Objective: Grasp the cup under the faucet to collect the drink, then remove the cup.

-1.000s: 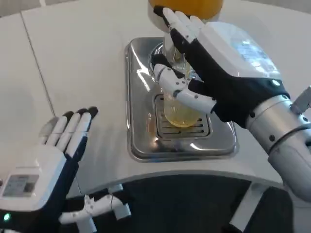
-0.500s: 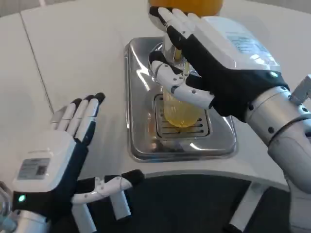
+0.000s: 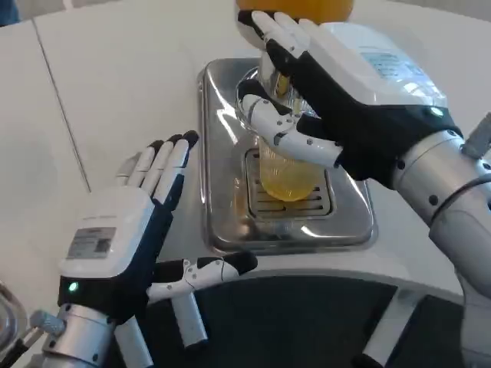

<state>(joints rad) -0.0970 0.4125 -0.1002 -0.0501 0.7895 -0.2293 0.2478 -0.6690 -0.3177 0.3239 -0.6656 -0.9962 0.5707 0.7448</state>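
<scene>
Head view | right hand (image 3: 337, 100) is open above the clear cup (image 3: 288, 172) on the steel drip tray (image 3: 222, 222) under the faucet | left hand (image 3: 126, 238) waits, fingers apart | cup likely thin, slick, half-full: grip mid-wall gently, keep upright

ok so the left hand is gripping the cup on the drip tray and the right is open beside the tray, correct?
No, neither hand is gripping the cup. In the head view the right hand is open above the cup on the drip tray; the left hand is open beside the tray.
</scene>
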